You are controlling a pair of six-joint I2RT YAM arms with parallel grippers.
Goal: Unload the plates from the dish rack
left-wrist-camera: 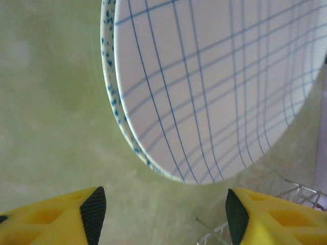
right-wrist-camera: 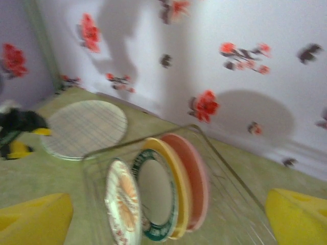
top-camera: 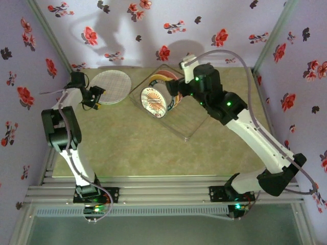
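**Top view:** A round white plate with a blue grid pattern (top-camera: 112, 86) lies flat on the green-tan table (top-camera: 127, 153) at the far left, out of the rack. The left gripper (top-camera: 96, 97) sits just beside its near-left rim. To the right, the square metal wire dish rack (top-camera: 191, 125) holds plates on edge. The small white plate with an orange sunburst (top-camera: 156, 101) is the nearest of them. The right arm (top-camera: 230, 104) reaches over the rack's far side, and its fingers are hard to make out here.

**Left wrist view:** The left gripper's yellow fingers (left-wrist-camera: 51, 219) stand apart with nothing between them, just short of the grid plate. That plate rests on a blue-speckled white plate (left-wrist-camera: 109, 97), of which only the rim peeks out. So 2 plates appear unloaded.

**Right wrist view, blurred:** The right gripper (right-wrist-camera: 168, 209) is spread wide and empty above the rack. 4 plates stand inside: the sunburst one, a green-rimmed plate (right-wrist-camera: 156, 201), an orange-tan plate (right-wrist-camera: 180, 184) and a pink plate (right-wrist-camera: 198, 176). About a third looks done, with 4 left. Blur softens the rack's ribs.
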